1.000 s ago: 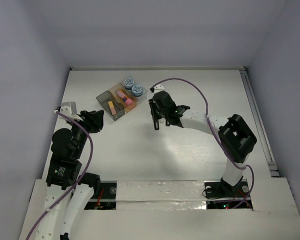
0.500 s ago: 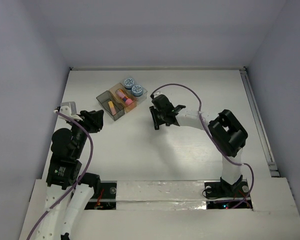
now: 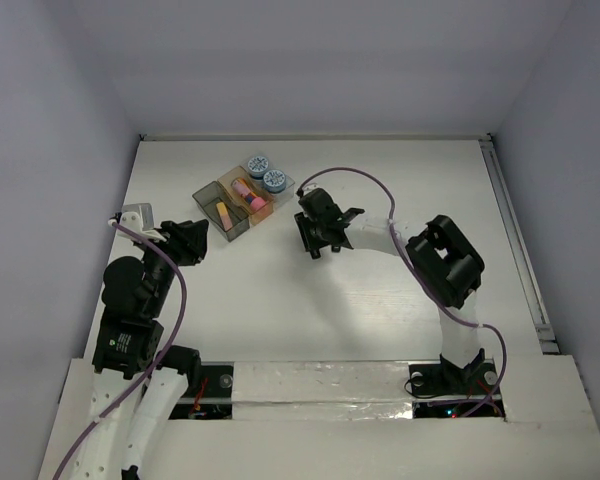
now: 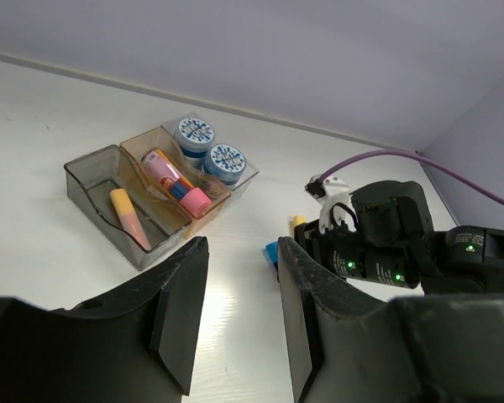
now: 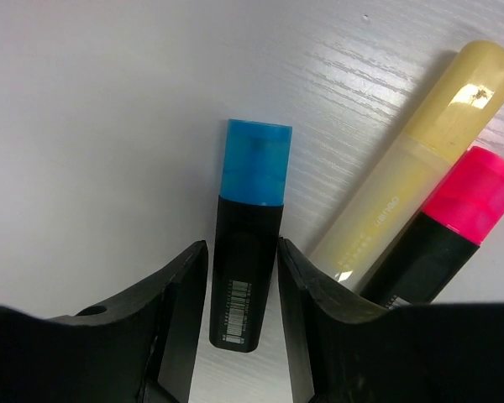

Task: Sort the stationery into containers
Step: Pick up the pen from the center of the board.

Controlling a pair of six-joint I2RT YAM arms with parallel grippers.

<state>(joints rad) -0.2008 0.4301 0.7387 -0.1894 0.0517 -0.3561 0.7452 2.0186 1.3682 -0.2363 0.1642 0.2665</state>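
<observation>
**Right gripper astride the blue highlighter**

My right gripper (image 5: 241, 248) is parted, and the blue-capped black highlighter (image 5: 250, 210) lies flat on the table (image 5: 84, 126) between its fingers, cap toward the top of the frame. At right, a yellow highlighter (image 5: 420, 168) and a pink-capped one (image 5: 449, 227) lie touching. My left gripper (image 4: 239, 252) hangs open, holding nothing. Upper left in its view sit the bins: the grey bin (image 4: 88, 180) holds an orange highlighter (image 4: 130, 218), the tan bin (image 4: 143, 143) a pink piece (image 4: 172, 180), and the clear bin (image 4: 248, 172) two round tins (image 4: 195, 132).
</observation>
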